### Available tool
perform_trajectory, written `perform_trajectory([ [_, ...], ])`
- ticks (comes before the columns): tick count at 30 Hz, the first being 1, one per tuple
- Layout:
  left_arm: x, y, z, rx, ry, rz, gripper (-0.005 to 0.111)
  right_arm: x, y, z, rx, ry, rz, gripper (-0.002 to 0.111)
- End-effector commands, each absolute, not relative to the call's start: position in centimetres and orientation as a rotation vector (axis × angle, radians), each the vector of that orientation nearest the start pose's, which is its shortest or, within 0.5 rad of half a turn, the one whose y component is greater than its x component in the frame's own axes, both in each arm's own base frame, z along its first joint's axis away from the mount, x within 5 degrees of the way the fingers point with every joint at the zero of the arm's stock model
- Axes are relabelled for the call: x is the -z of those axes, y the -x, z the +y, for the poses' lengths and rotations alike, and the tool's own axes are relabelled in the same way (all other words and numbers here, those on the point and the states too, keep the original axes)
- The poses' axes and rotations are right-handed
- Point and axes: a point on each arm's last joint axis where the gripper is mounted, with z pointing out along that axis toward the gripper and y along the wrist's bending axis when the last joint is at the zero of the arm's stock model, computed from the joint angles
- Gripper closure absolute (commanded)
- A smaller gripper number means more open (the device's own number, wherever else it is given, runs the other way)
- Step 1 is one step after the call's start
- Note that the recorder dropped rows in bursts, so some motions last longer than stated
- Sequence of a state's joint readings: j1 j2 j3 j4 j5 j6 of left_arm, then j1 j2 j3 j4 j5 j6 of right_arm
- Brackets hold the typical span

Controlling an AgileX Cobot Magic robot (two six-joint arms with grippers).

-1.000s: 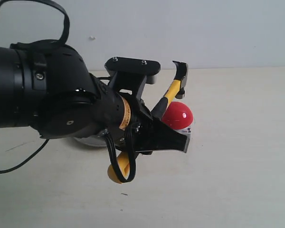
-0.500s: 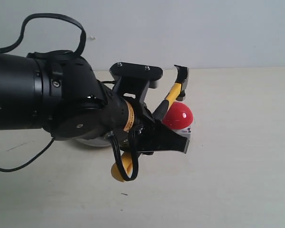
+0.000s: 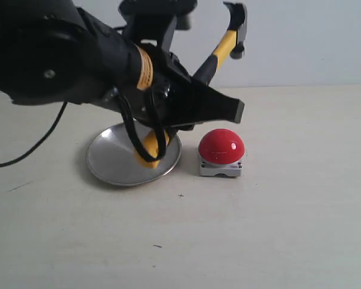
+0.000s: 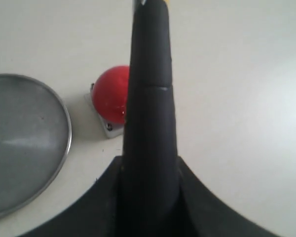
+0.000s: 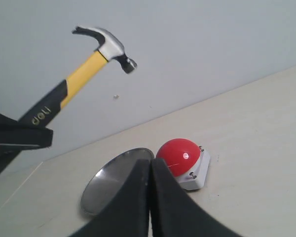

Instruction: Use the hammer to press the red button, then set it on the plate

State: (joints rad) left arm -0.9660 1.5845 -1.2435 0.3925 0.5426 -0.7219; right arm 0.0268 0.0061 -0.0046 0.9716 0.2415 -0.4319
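My left gripper (image 3: 221, 103) is shut on the black grip of the hammer (image 3: 226, 44) and holds it tilted in the air. The dark head is up high, well above the red button (image 3: 221, 146). The handle's yellow looped end (image 3: 150, 148) hangs over the silver plate (image 3: 108, 161). In the left wrist view the handle (image 4: 150, 94) runs out from between the left gripper (image 4: 149, 164) jaws, over the red button (image 4: 110, 92), with the plate (image 4: 24, 148) beside it. My right gripper (image 5: 149, 166) is shut and empty, in front of the button (image 5: 179, 155), plate (image 5: 111, 178) and raised hammer (image 5: 84, 74).
The button stands on a pale tabletop (image 3: 289, 217) just right of the plate, with a light wall (image 3: 313, 42) behind. A black cable (image 3: 30, 150) trails from the left arm across the table's left side.
My left arm has risen and carried the hammer up with it. The head, which was just above the button, is now high above it. The button shows fully and the plate mostly.
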Motion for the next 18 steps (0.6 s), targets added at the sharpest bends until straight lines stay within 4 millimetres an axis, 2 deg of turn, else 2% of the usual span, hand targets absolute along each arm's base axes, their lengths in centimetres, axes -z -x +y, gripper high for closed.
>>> perform_trajectory([
  [1,-33.3,-21.5,-27.8,0.498,-0.603,2.134,0.107,-20.1,-5.4,1.9,-0.575,-0.256,1.63,0.108],
  [3,-32.9,-21.6,-27.9,0.485,-0.608,2.147,0.107,-20.1,-5.4,1.9,-0.575,-0.256,1.63,0.108],
  [5,-31.5,-21.9,-28.4,0.475,-0.617,2.176,0.107,-20.1,-5.4,1.9,-0.575,-0.256,1.63,0.108],
  [6,-29.0,-22.2,-29.1,0.483,-0.62,2.225,0.107,-20.1,-5.4,1.9,-0.575,-0.256,1.63,0.108],
  [7,-27.5,-22.2,-29.5,0.488,-0.629,2.247,0.107,-20.1,-5.4,1.9,-0.575,-0.256,1.63,0.108],
  [8,-23.5,-22.5,-30.1,0.473,-0.643,2.322,0.107,-20.1,-5.4,1.9,-0.575,-0.256,1.63,0.108],
  [9,-21.5,-22.7,-30.2,0.451,-0.641,2.369,0.107,-20.1,-5.4,1.9,-0.575,-0.256,1.63,0.108],
  [10,-17.9,-23.1,-30.1,0.387,-0.639,2.458,0.107,-20.1,-5.4,1.9,-0.575,-0.256,1.63,0.108],
  [12,-16.1,-23.7,-29.9,0.355,-0.611,2.507,0.107,-20.1,-5.4,1.9,-0.575,-0.256,1.63,0.108],
  [14,-18.1,-23.9,-30.1,0.43,-0.594,2.44,0.107,-20.1,-5.4,1.9,-0.575,-0.256,1.63,0.108],
  [17,-23.8,-23.8,-30.0,0.533,-0.57,2.293,0.107,-20.1,-5.4,1.9,-0.575,-0.256,1.63,0.108],
  [18,-25.1,-23.6,-29.7,0.552,-0.57,2.256,0.107,-20.1,-5.4,1.9,-0.575,-0.256,1.63,0.108],
])
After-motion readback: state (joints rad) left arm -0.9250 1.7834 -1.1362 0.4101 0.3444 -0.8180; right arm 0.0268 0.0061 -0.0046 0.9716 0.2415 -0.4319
